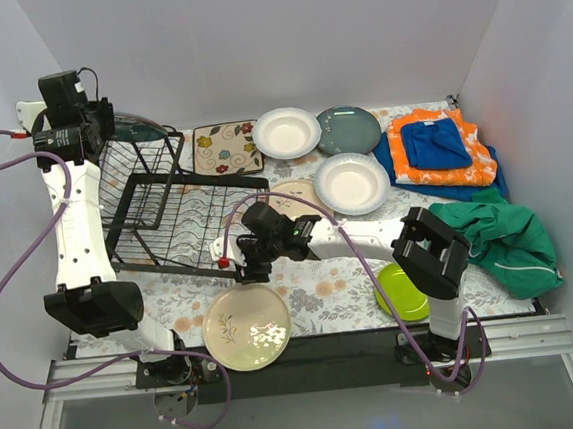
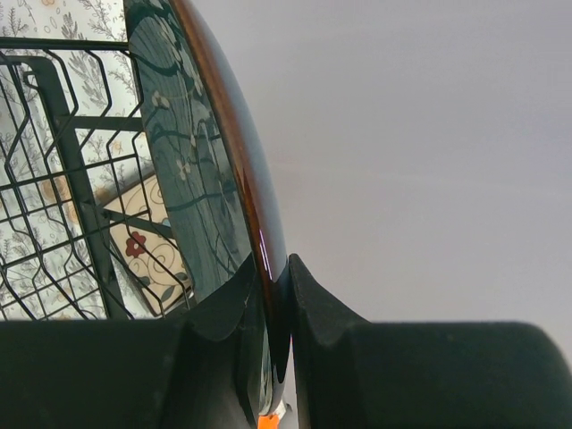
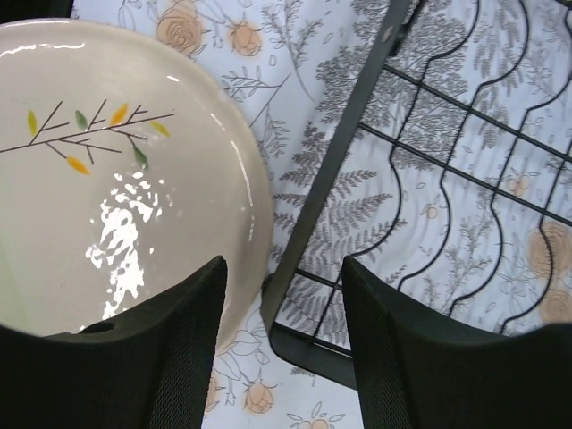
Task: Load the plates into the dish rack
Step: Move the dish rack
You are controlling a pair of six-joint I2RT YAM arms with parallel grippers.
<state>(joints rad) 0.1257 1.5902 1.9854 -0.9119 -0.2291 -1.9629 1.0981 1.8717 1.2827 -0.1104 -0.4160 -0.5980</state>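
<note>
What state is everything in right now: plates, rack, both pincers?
Dish rack: standing on the table.
Dark plate: held on edge at that rack's far end.
Left pincer: shut on that plate's rim.
Right pincer: open, empty.
Cream plate: lying flat on the table.

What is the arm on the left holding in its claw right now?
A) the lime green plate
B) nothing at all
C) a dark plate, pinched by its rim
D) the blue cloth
C: in the left wrist view the left gripper is shut on the brown-edged rim of a dark plate.
</note>
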